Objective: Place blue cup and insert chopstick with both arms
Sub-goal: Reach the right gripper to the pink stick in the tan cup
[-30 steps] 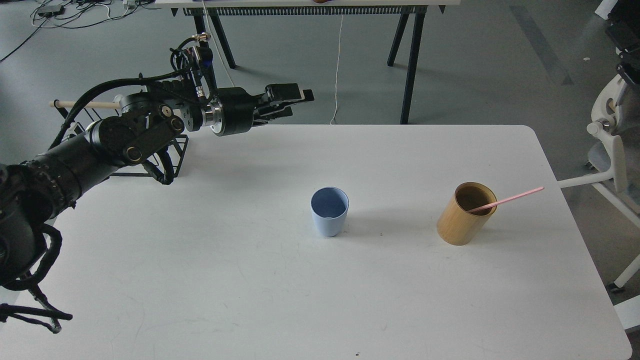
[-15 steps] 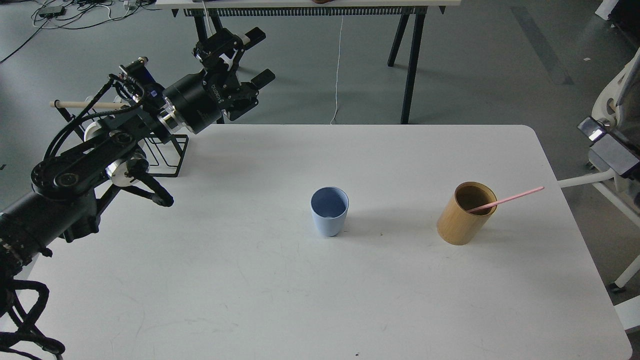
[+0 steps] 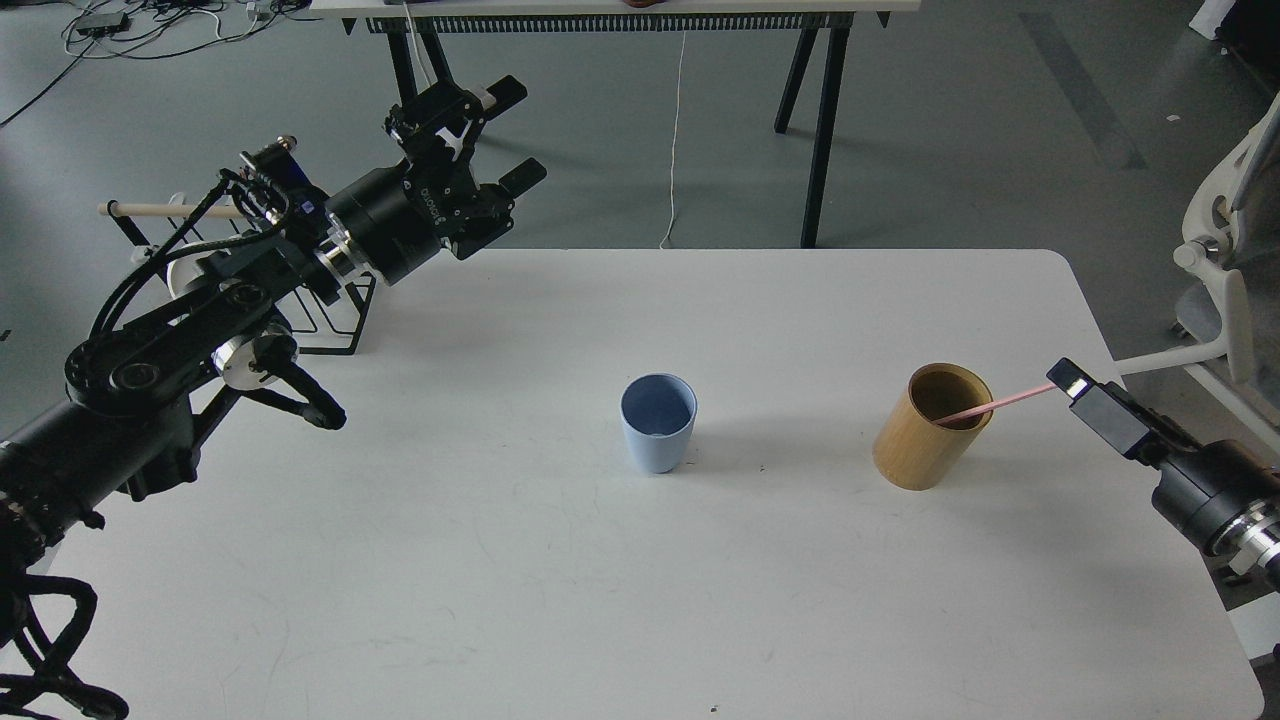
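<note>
The blue cup (image 3: 657, 432) stands upright near the middle of the white table (image 3: 500, 560). A pale pink chopstick (image 3: 1000, 403) leans in the tan bamboo cylinder (image 3: 922, 445) to the cup's right, pointing right and up. My right gripper (image 3: 1070, 381) comes in from the right edge, and its tip is at the stick's outer end and hides it. Its two fingers cannot be told apart. My left gripper (image 3: 514, 135) is open and empty, raised over the table's far left edge, well away from the cup.
A black wire rack (image 3: 335, 318) with a beige wooden rod (image 3: 165, 210) stands at the table's far left, behind my left arm. A white chair (image 3: 1225, 290) is off the table's right side. Table legs (image 3: 822, 130) stand on the floor beyond.
My right arm has come into view from the right edge and reached the chopstick's outer end. My left gripper turned and opened a second ago and has barely moved since.
</note>
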Robot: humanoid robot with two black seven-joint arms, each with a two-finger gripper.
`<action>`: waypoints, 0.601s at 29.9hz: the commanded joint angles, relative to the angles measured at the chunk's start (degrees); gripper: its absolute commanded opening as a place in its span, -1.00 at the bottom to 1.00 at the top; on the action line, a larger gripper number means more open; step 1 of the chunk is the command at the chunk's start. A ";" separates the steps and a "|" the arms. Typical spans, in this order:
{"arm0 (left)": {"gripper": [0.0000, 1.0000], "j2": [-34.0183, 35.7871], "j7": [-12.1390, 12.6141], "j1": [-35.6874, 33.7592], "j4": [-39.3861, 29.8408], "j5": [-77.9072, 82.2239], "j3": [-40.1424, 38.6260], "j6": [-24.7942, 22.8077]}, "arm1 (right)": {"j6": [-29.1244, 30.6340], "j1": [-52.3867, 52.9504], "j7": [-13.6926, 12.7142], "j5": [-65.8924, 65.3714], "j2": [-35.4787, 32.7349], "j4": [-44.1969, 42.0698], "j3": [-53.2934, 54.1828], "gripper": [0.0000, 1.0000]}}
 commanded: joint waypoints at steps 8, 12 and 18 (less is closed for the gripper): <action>0.88 -0.07 0.00 0.75 0.31 0.09 0.00 0.00 | 0.01 0.70 0.00 -0.71 3.84 -2.49 0.15 0.11; 0.88 -0.07 0.00 0.75 0.31 0.09 0.00 0.00 | 0.01 0.70 0.00 -0.71 3.84 -3.10 0.15 0.00; 0.88 -0.34 0.00 1.36 0.31 0.00 0.00 0.00 | 0.01 0.88 0.00 -0.71 3.92 -3.63 0.24 -0.17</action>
